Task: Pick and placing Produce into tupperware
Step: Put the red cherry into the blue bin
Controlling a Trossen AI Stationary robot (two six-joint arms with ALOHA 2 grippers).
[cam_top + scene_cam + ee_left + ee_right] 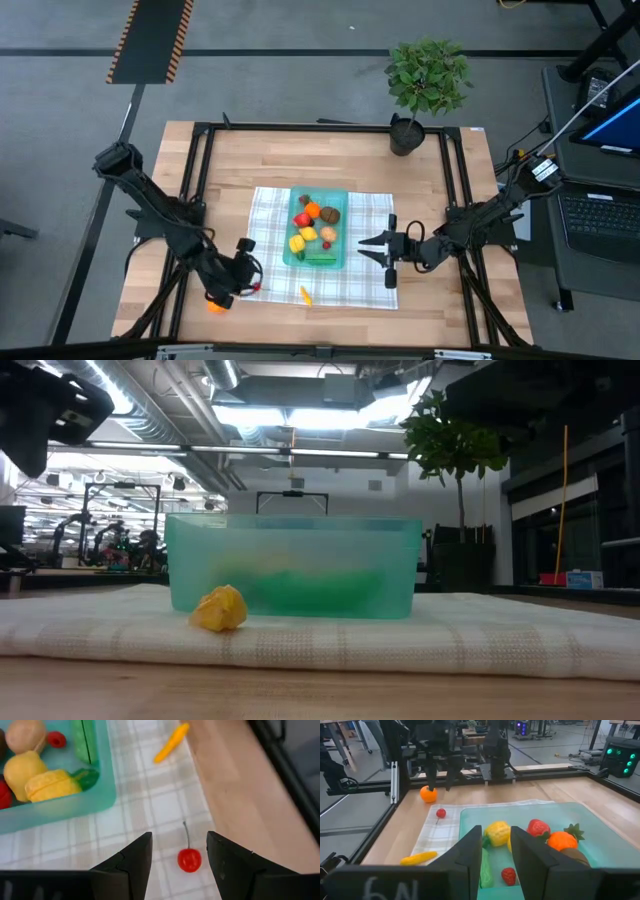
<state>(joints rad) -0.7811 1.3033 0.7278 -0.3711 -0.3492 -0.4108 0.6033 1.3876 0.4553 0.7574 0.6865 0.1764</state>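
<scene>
Now | teal tupperware (316, 262): translucent, holding mixed produce (312, 228) | left tool (179, 860): spread over red cherry (189, 860) | right tool (370, 243): nearly closed

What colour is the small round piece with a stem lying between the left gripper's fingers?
Red: the cherry with its thin dark stem, lying on the checked cloth. The left wrist view shows it best.

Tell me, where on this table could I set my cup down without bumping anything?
The bare wood between the potted plant and the checked cloth is free. It gets crowded near the tupperware, between the left gripper over a cherry and the right gripper.
</scene>
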